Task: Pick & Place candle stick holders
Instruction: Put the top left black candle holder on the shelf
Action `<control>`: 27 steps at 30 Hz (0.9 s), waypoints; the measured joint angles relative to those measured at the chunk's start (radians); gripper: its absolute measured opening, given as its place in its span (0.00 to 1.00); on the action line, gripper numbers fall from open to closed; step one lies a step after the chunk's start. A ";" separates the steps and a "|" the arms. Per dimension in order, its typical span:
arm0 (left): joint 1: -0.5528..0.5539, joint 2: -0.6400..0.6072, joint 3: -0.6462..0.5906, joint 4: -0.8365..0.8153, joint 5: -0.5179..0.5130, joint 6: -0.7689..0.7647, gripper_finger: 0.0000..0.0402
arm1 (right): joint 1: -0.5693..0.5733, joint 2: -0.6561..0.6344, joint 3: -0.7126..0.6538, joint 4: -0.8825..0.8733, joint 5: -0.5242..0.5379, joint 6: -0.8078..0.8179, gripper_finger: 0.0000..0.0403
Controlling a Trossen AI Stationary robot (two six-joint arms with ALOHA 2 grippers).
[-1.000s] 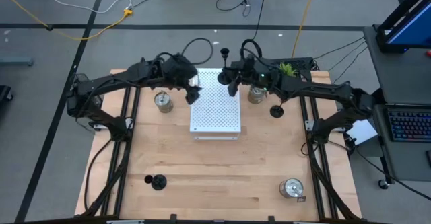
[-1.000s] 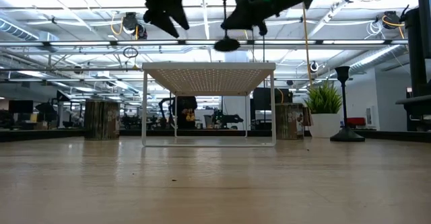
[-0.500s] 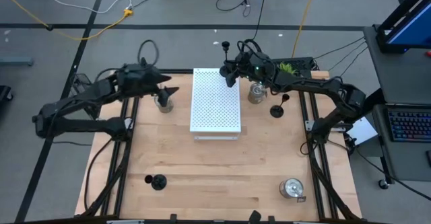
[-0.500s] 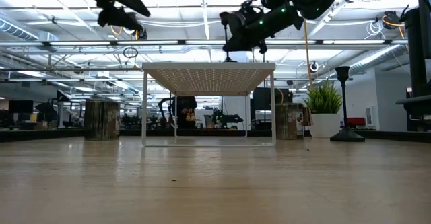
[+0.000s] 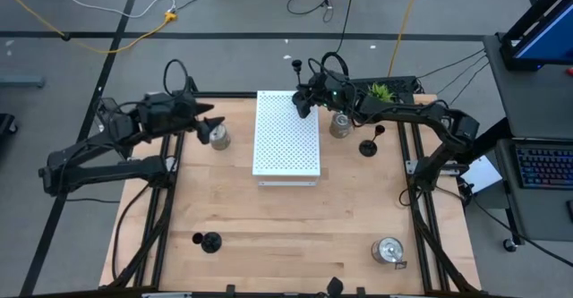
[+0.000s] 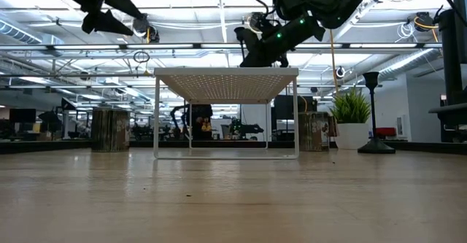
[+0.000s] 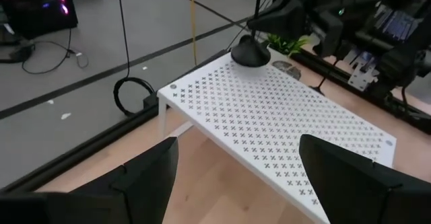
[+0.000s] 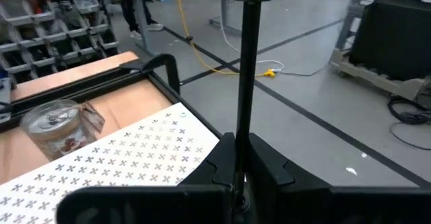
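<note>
1. The right gripper [image 5: 303, 101] is over the far right corner of the white perforated board [image 5: 286, 137], and its jaws are clamped on the thin stem of a black candle holder [image 5: 298, 74].
2. In the right wrist view that black stem [image 8: 246, 69] stands upright between the jaws; in the left wrist view the round base [image 7: 250, 52] of this holder sits on the board's far corner.
3. In the low view the right gripper [image 6: 255, 53] sits just above the board's top edge [image 6: 226, 71].
4. The left gripper [image 5: 208, 125] hangs over the far left of the worktop [image 5: 286, 217], its jaws apart and holding nothing; its dark fingers [image 7: 145, 173] frame the board in the left wrist view.
5. A silver glass holder [image 5: 218, 136] stands on the worktop just beside the left gripper, left of the board.
6. A second silver glass holder [image 5: 340, 124] stands right of the board, under the right arm.
7. A second black holder [image 5: 367, 146] stands near it, toward the right edge.
8. A third black holder [image 5: 209, 242] is at the near left of the worktop, well apart from the board.
9. A third silver glass holder [image 5: 388, 251] is at the near right.
10. A small green plant [image 5: 383, 90] sits at the far right corner.
</note>
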 joint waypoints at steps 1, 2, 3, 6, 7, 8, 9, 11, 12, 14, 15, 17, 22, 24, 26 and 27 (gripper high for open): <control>0.000 0.000 -0.005 -0.001 0.000 -0.002 0.79 | 0.000 0.001 0.000 -0.001 0.012 -0.004 0.02; 0.000 0.000 -0.007 -0.002 0.000 -0.006 0.78 | 0.000 0.002 0.000 -0.002 0.014 -0.008 0.02; 0.000 0.000 -0.009 -0.002 0.001 -0.008 0.78 | 0.000 0.002 0.000 -0.003 0.012 -0.008 0.02; 0.000 0.000 -0.012 -0.008 0.000 -0.010 0.77 | 0.000 0.002 0.000 -0.017 0.013 0.002 0.02; 0.000 0.000 -0.012 -0.007 0.000 -0.009 0.77 | 0.000 0.002 0.000 -0.027 0.012 0.002 0.02; 0.000 0.000 -0.012 -0.006 0.000 -0.008 0.78 | 0.000 0.002 -0.001 -0.032 0.013 0.002 0.02; 0.000 0.000 -0.012 -0.006 -0.001 -0.007 0.78 | 0.000 0.002 -0.008 -0.025 0.012 0.001 0.02; 0.000 0.000 -0.012 -0.006 -0.001 -0.001 0.79 | 0.001 0.002 -0.030 0.011 0.013 0.012 0.02; 0.000 0.000 -0.012 -0.006 -0.001 0.002 0.79 | 0.001 0.002 -0.047 0.035 0.013 0.022 0.02; 0.000 0.000 -0.012 -0.006 -0.001 0.002 0.79 | 0.001 0.002 -0.085 0.083 0.013 0.037 0.02; 0.000 0.000 -0.012 -0.006 -0.001 0.003 0.78 | 0.001 0.002 -0.099 0.111 0.013 0.042 0.02; 0.000 0.000 -0.012 -0.006 -0.001 0.005 0.78 | 0.001 0.001 -0.130 0.163 0.012 0.054 0.02; 0.000 0.000 -0.012 -0.006 -0.002 0.012 0.78 | 0.001 0.000 -0.158 0.205 0.012 0.054 0.03; 0.000 0.000 -0.012 -0.006 -0.002 0.012 0.79 | 0.001 0.000 -0.158 0.208 0.011 0.035 0.03; 0.000 0.000 -0.012 -0.006 -0.002 0.012 0.79 | 0.001 0.000 -0.159 0.217 0.008 0.011 0.03; 0.000 0.000 -0.012 -0.006 -0.002 0.012 0.79 | 0.002 0.000 -0.160 0.220 0.008 0.003 0.03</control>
